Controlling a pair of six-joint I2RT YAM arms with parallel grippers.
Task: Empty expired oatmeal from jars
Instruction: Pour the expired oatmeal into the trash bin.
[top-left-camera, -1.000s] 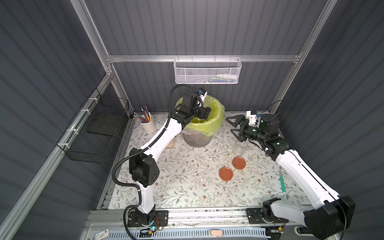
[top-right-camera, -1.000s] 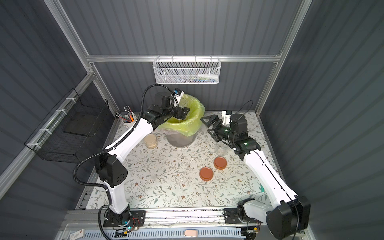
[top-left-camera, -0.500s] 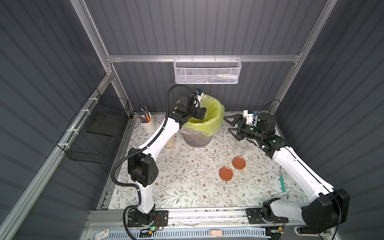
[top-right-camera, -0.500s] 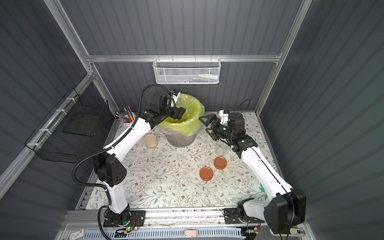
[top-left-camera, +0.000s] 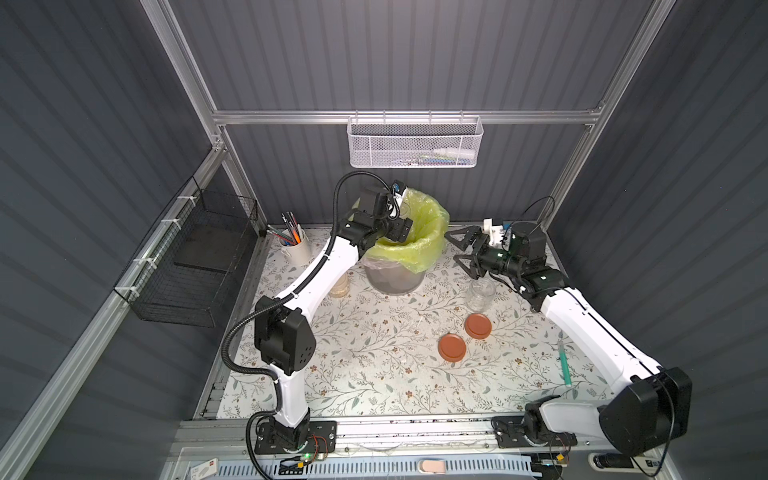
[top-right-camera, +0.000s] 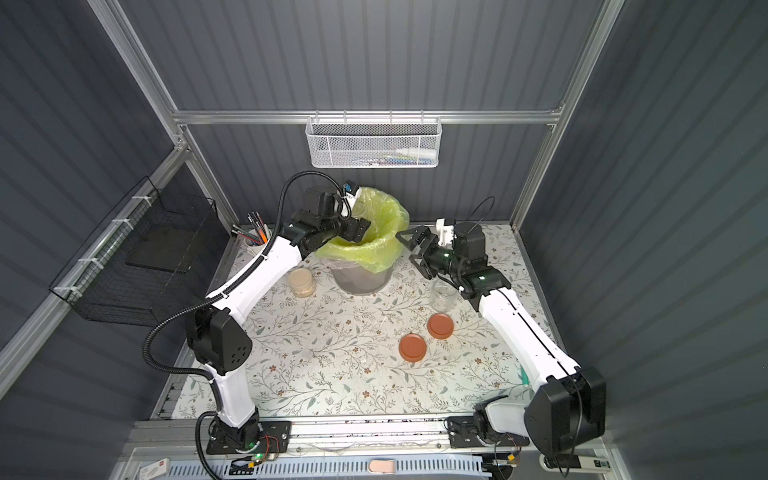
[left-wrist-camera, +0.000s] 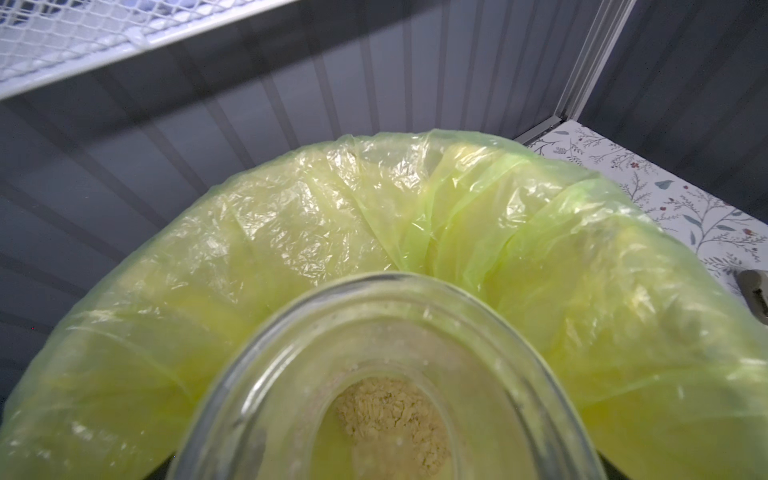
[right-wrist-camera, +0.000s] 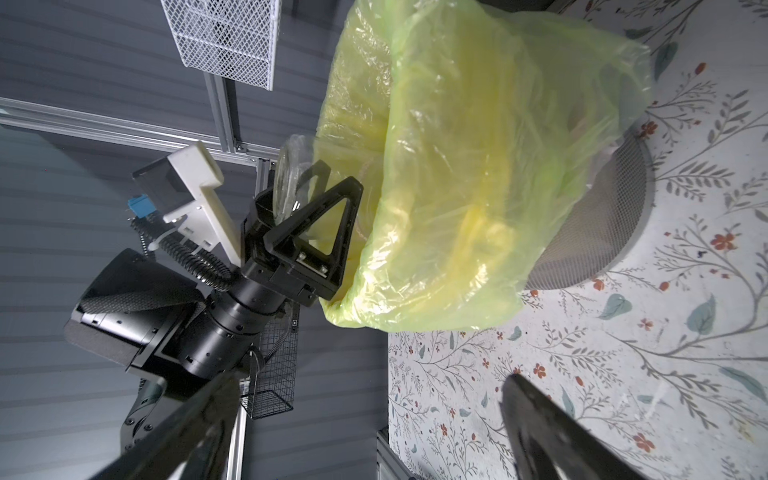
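My left gripper (top-left-camera: 398, 221) is shut on a clear lidless jar (top-left-camera: 402, 208), tipped over the rim of the grey bin (top-left-camera: 395, 279) with its yellow-green bag (top-left-camera: 428, 232). The lower middle of the left wrist view is filled by that jar (left-wrist-camera: 478, 332), and a pale oatmeal (left-wrist-camera: 390, 419) clump shows through its glass. I cannot tell whether it lies in the jar or in the bag. My right gripper (top-left-camera: 453, 248) hangs open and empty to the right of the bin. Below it an empty jar (top-left-camera: 481, 294) stands on the table. A jar (top-right-camera: 301, 282) full of oatmeal stands left of the bin.
Two terracotta lids (top-left-camera: 478, 325) (top-left-camera: 452, 348) lie on the floral table mat. A white pen cup (top-left-camera: 295, 249) stands at the back left, beside a black wire basket (top-left-camera: 199, 257). A white mesh basket (top-left-camera: 415, 143) hangs on the back rail. A green pen (top-left-camera: 564, 365) lies at the right.
My left wrist has shifted a little at the bin's rim, still holding the jar. The open right gripper has edged left, closer to the bin.
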